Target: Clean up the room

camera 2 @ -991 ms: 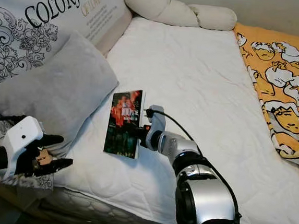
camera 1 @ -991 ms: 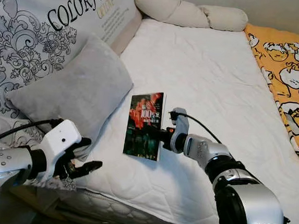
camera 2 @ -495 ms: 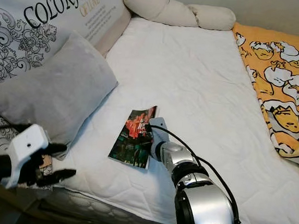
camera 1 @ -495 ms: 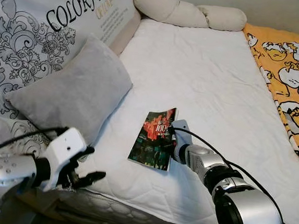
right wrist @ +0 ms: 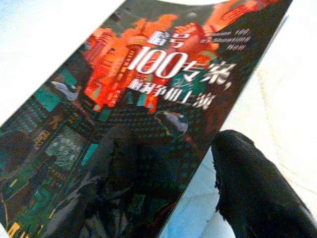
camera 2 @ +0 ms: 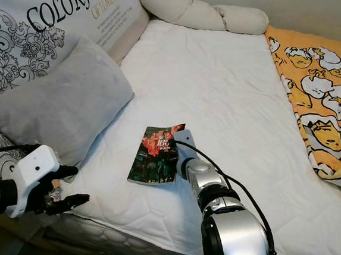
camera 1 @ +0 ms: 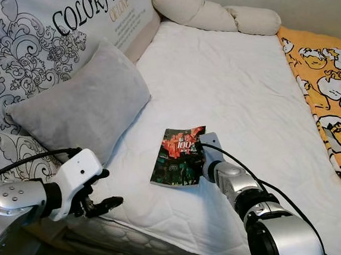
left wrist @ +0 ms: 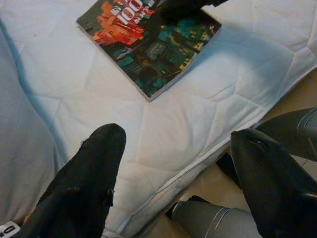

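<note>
One dark paperback book with a red-and-teal cover (camera 1: 179, 156) lay with its right edge bent up on the white quilted mattress (camera 1: 233, 91), near its front edge, probably so the right gripper (right wrist: 168, 173) could pinch its edge; one finger lay on the cover, one beside it. The left gripper (camera 1: 101, 205) hovered open, empty, beside one grey pillow (camera 1: 83, 102).

Bed (camera 1: 240, 80) with white quilted mattress cover spans most of the frame. Grey pillow (camera 1: 79, 107) left of centre, leaning on a large printed cushion (camera 1: 41, 38) with black lettering, upper left. Cream bolster (camera 1: 216, 13) along the top edge. Orange cartoon-print blanket (camera 1: 332, 88) on the right. Beige floor (left wrist: 233, 186) below mattress edge. Even, soft light.
</note>
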